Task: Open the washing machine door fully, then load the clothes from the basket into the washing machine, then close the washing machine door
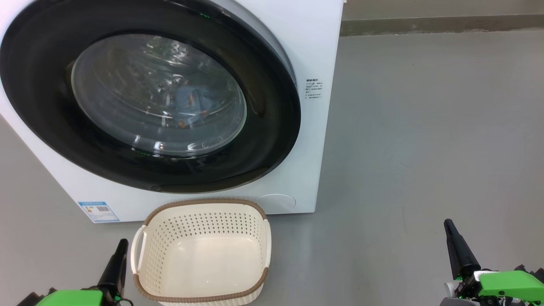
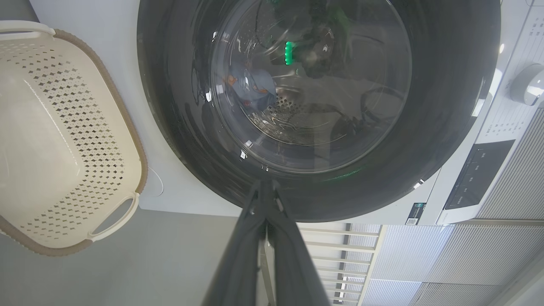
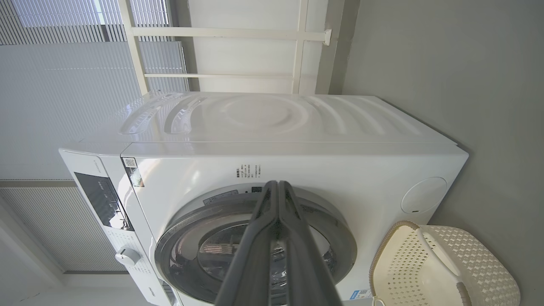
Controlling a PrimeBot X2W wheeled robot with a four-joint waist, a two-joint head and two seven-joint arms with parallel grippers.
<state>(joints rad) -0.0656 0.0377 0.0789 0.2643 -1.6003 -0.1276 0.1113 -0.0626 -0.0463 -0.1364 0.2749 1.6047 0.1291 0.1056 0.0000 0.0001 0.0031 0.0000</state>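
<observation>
Though apart, basket beside left fingers

Smooth grey floor runs to a darker skirting strip below the far wall, while pale ribbed blinds hang beside a white barred frame.

Tool pinched together, washing machine, basket
</observation>
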